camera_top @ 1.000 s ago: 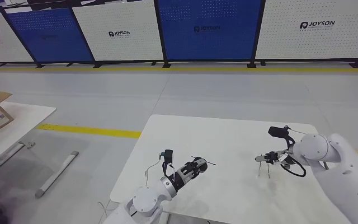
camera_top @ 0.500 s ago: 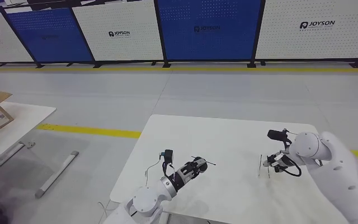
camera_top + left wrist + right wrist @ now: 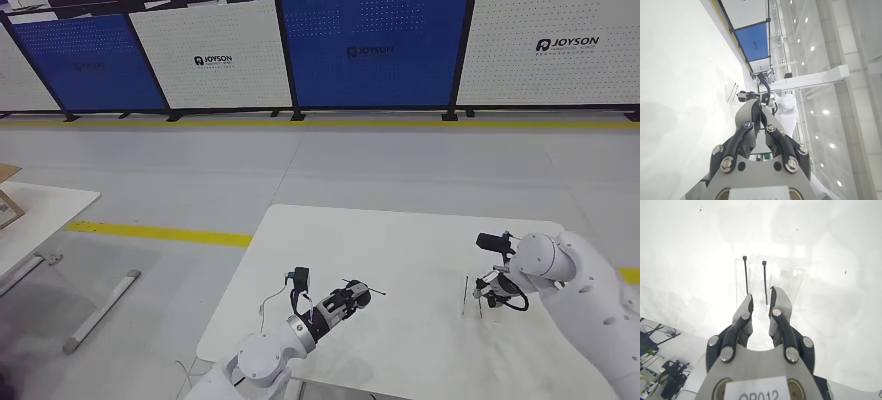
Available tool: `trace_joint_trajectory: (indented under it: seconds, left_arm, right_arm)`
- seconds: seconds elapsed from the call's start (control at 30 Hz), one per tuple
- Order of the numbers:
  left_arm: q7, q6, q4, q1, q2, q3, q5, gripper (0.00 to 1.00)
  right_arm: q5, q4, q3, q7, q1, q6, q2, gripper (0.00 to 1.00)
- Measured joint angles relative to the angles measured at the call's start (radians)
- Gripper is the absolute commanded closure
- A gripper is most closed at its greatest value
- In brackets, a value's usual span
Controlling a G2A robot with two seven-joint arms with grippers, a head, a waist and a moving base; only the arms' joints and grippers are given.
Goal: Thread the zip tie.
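Note:
My left gripper [image 3: 357, 294] sits near the table's front left, shut on a thin black zip tie [image 3: 372, 289] that sticks out on both sides of its tip. In the left wrist view its fingers [image 3: 753, 111] are pressed together. Two more black zip ties [image 3: 745, 274] [image 3: 764, 281] lie side by side on a clear plate [image 3: 789, 283] at the table's right. Just above them my right gripper [image 3: 761, 292] is open, with one tie's tail between its fingertips. From above, these ties [image 3: 466, 293] lie just left of the right gripper [image 3: 487, 290].
The white table [image 3: 400, 250] is bare between the two arms. Its front edge runs close to the left arm. A second white table [image 3: 40, 215] stands off to the far left, and blue and white panels [image 3: 370, 50] close off the room behind.
The right gripper has come down closer to the two ties, and its fingers are closing. The left arm has kept still.

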Motion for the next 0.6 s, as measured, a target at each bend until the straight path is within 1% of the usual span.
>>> trace_joint_trajectory:
  seconds: [0.13,0.2,0.23,0.27,0.5,0.53,0.57,0.6]
  left_arm:
    - [0.000,0.000,0.000,0.000,0.000,0.000,0.000,1.00]
    - [0.000,0.000,0.000,0.000,0.000,0.000,0.000,1.00]
    - [0.000,0.000,0.000,0.000,0.000,0.000,0.000,1.00]
    - [0.000,0.000,0.000,0.000,0.000,0.000,0.000,1.00]
    - [0.000,0.000,0.000,0.000,0.000,0.000,0.000,1.00]
    - [0.000,0.000,0.000,0.000,0.000,0.000,0.000,1.00]
    - [0.000,0.000,0.000,0.000,0.000,0.000,0.000,1.00]
    - [0.000,0.000,0.000,0.000,0.000,0.000,0.000,1.00]
  right_arm:
    - [-0.001,0.043,-0.024,-0.014,0.022,0.011,-0.020,0.79]
    - [-0.003,0.061,-0.036,-0.022,0.031,0.017,-0.029,0.81]
    - [-0.004,0.069,-0.040,-0.024,0.034,0.019,-0.033,0.80]
    - [-0.006,0.080,-0.047,-0.028,0.039,0.022,-0.038,0.75]
    - [-0.005,0.141,-0.073,-0.039,0.064,0.020,-0.066,0.76]
    - [-0.005,0.147,-0.076,-0.039,0.066,0.019,-0.069,0.75]
    - [-0.007,0.156,-0.081,-0.040,0.069,0.019,-0.074,0.71]
    - [-0.007,0.163,-0.084,-0.041,0.071,0.019,-0.077,0.75]
